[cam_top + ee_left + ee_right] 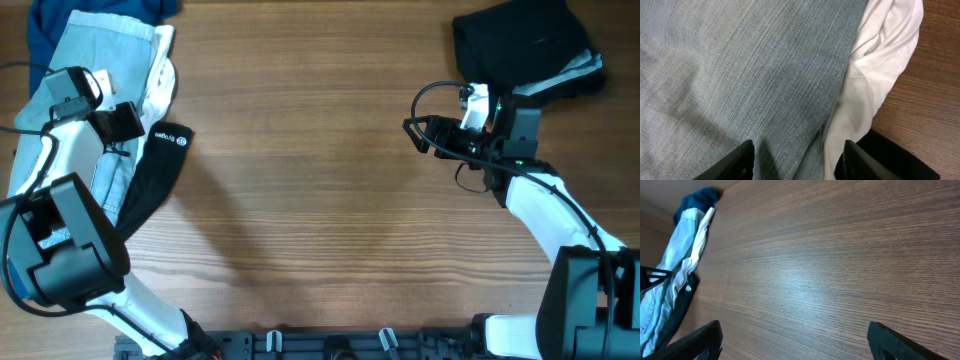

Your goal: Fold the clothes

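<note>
Upper left of the overhead frame, we log the unfolded clothes in one heap. Jeans [100,50] of pale blue denim lie lengthwise down the left edge. A navy garment [100,10] is bunched above them at the top edge, and a white garment [163,85] runs along their right side. A black garment [155,175] with a small white logo trails toward lower left.

Left pincer [121,123] sits over the jeans, near the line where denim meets white cloth. From the left wrist we see both fingers [737,162] partly open at the bottom edge, with denim filling the frame between and above them. Nothing is clamped; we cannot tell whether the tips touch the fabric. White cloth runs down the right of that frame, with bare desk [935,100] at the far right.

Upper right of the overhead frame holds a folded black pile [515,40], a lighter layer showing at its lower right edge. Right pincer [422,135] hangs just lower left of that pile, apart from it. Its wrist view shows the fingers wide with bare desk between them, and the heap far off at upper left.
</note>
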{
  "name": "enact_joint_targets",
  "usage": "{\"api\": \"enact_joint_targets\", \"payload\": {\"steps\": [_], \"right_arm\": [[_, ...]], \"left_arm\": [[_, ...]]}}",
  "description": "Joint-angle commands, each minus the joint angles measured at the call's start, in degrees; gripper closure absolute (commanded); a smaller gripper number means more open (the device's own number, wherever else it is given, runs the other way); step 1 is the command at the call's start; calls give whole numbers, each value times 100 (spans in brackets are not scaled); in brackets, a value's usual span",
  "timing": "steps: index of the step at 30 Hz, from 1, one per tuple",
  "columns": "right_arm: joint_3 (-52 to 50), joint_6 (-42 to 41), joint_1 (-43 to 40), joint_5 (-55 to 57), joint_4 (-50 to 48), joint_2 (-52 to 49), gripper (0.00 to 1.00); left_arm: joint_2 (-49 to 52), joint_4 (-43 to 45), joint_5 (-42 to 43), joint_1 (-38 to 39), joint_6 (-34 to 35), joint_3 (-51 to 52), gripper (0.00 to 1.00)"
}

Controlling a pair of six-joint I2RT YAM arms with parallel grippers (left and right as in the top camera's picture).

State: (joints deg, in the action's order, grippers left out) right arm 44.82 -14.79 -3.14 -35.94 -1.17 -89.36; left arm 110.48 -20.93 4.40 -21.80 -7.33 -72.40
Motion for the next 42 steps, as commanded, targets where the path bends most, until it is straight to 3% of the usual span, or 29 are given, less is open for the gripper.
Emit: {"api": "enact_joint_targets", "payload": {"steps": [1, 6, 7, 8, 9, 11, 15, 18, 21, 25, 26, 27, 28, 29, 30, 32, 34, 37, 39, 42], "right_arm": [[107, -44, 35, -4, -26, -66, 7], [107, -39, 35, -4, -11, -66, 6], [107, -42, 35, -4, -9, -66, 6], [107, -39, 35, -4, -9, -66, 6], [107, -42, 35, -4, -9, -66, 6], [107, -42, 35, -4, -9, -66, 6], [107, -42, 35, -4, -9, -66, 6], [107, -39, 35, -2, -11, -66, 7], [109, -46, 35, -7, -249, -63, 17], [269, -236, 2, -11, -625, 168, 20], [337, -227, 2, -70, -581, 201, 20], [369, -232, 2, -186, -568, 201, 19], [369, -234, 7, -249, -535, 199, 19], [367, -232, 9, -269, -514, 199, 18], [367, -227, 9, -267, -492, 199, 18], [367, -225, 9, -267, -466, 199, 16], [367, -181, 7, -264, -474, 195, 15], [367, -175, 7, -264, -468, 195, 15], [365, -173, 9, -264, -461, 195, 14], [365, -175, 7, -264, -448, 195, 14]], "left_arm": [[-129, -90, 52, 15, 50, -4, 44], [127, -162, -149, 11, 7, 7, 50], [190, -160, -149, 7, 9, 7, 56], [245, -157, -149, 4, 9, 7, 74], [249, -140, -149, 4, 9, 7, 85], [249, -50, -221, 4, 11, 7, 96], [164, -111, -232, 7, 66, -81, 96], [-494, -1259, -96, 90, 184, -933, 96], [-1158, -2365, -17, 343, 179, -1897, 96], [-1611, -2800, -164, 643, 7, -2142, 96], [-1552, -2896, -348, 601, 4, -2142, 84], [-1427, -3021, -385, 492, -33, -2140, 57], [-1283, -3147, -385, 404, -149, -2138, 35], [-1113, -3351, -380, 304, -144, -2138, 22], [-1029, -3611, -380, 240, -136, -2138, 18], [-953, -4529, -243, 26, 291, -2133, 0], [-953, -5036, 129, -302, 402, -2124, 0], [-949, -5018, 267, -483, 94, -2031, 0], [-905, -4811, 267, -393, -415, -1834, 0], [-544, -3816, 61, -269, -450, -1287, 0]]}}
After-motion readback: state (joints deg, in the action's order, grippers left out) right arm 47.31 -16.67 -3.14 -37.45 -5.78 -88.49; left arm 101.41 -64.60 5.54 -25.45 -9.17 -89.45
